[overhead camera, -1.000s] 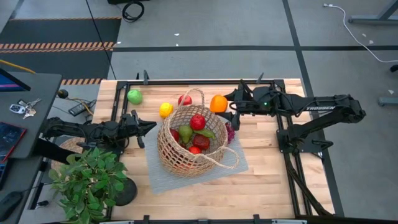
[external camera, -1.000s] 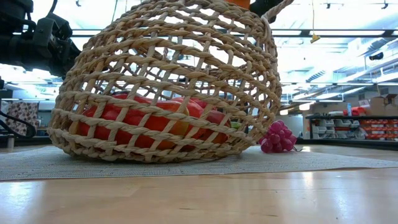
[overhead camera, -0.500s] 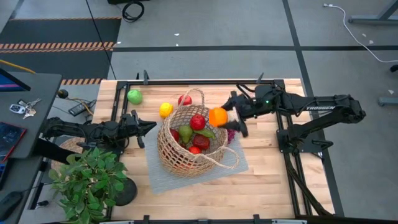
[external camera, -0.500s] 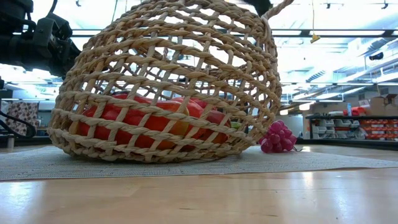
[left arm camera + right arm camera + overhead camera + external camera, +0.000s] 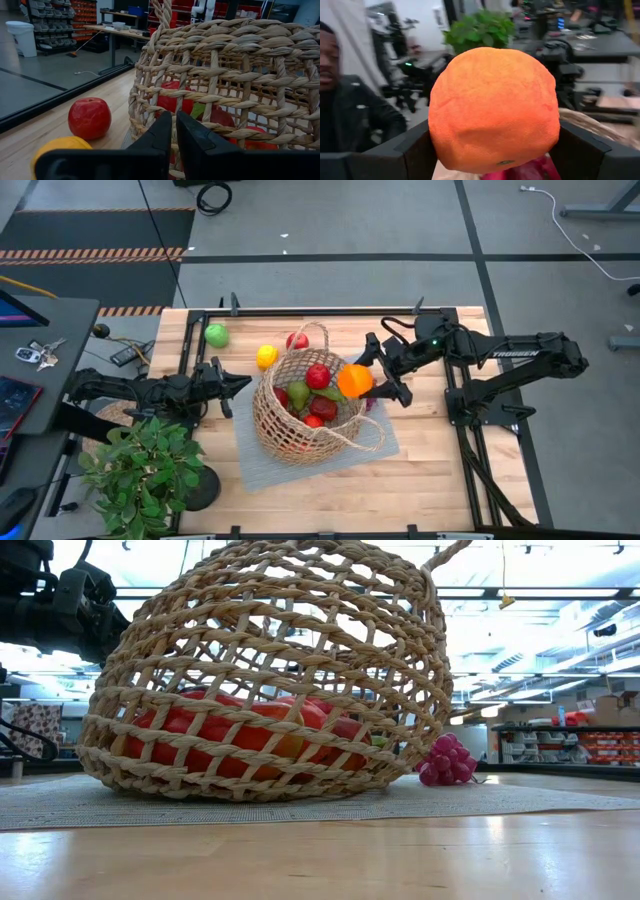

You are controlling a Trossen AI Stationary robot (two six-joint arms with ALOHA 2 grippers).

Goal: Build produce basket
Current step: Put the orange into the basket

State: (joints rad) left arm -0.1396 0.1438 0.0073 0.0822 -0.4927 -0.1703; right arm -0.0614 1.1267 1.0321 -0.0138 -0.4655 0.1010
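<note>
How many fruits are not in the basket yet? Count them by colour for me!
Green: 1, the green apple
Yellow: 1, the lemon
Red: 1, the red apple
Orange: 1, the orange, held by the right pincer over the basket rim
Purple: 1, the bunch of grapes
Total: 5

One wicker basket (image 5: pixel 300 420) sits on one grey mat (image 5: pixel 375 440). Outside it lie one green apple (image 5: pixel 216 334), one lemon (image 5: pixel 266 356), one red apple (image 5: pixel 89 118) and one grape bunch (image 5: pixel 446 760); the right pincer holds one orange (image 5: pixel 353 380). One potted plant (image 5: pixel 140 470).
</note>
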